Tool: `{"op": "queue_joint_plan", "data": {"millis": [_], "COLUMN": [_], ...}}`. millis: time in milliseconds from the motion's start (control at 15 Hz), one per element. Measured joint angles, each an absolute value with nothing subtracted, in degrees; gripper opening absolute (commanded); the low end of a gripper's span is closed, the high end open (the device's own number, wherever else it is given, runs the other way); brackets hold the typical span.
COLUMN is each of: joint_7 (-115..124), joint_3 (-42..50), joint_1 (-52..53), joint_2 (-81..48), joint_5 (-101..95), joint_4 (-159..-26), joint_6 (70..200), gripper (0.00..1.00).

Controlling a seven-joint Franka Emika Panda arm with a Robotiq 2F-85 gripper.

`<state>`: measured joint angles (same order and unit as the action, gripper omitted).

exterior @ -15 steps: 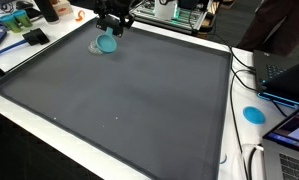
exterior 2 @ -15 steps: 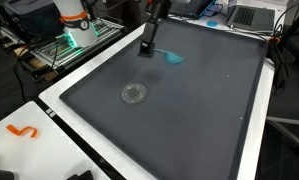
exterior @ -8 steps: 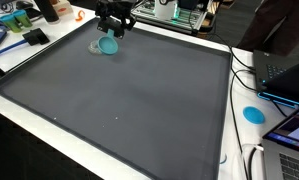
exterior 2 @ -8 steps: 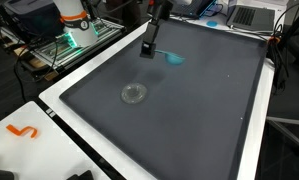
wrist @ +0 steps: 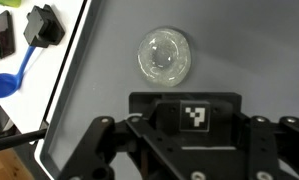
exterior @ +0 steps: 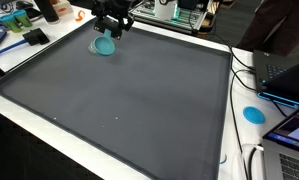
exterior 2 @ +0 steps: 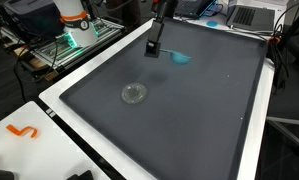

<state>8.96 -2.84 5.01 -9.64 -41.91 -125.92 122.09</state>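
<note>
My gripper (exterior: 111,30) hangs over the far edge of a large dark grey mat (exterior: 139,100); it also shows in an exterior view (exterior 2: 152,50). A small teal round object (exterior: 105,46) sits just below it and shows to its side in an exterior view (exterior 2: 179,58). The gripper holds it. A clear shallow bowl (exterior 2: 134,94) lies on the mat near the gripper. In the wrist view the bowl (wrist: 164,56) lies beyond the gripper body. The fingertips are out of frame there.
White table border surrounds the mat (exterior 2: 189,110). A blue disc (exterior: 253,113) and laptops (exterior: 284,75) with cables stand at one side. An orange piece (exterior 2: 24,131) lies on a separate white table. A blue spoon-like item (wrist: 9,78) and black object (wrist: 44,25) lie off the mat.
The gripper and the teal object have shifted together a little along the mat's far edge. The clear bowl has not moved.
</note>
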Motion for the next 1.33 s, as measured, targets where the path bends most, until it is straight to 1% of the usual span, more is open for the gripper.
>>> {"op": "queue_joint_plan", "data": {"millis": [467,933,1333], "joint_7": [6.87,-3.77,-9.78], "joint_3": [-2.39,-0.8,1.09], "joint_1": [4.4,1.49,-1.72], "joint_2": [-11.74,-15.07,-19.05], "joint_5": [-39.49,-27.91,-19.8], "joint_4": [-120.77,-113.12,-105.52], "joint_6": [121.99,120.89,117.17], "gripper": [0.28,0.28,0.28]}}
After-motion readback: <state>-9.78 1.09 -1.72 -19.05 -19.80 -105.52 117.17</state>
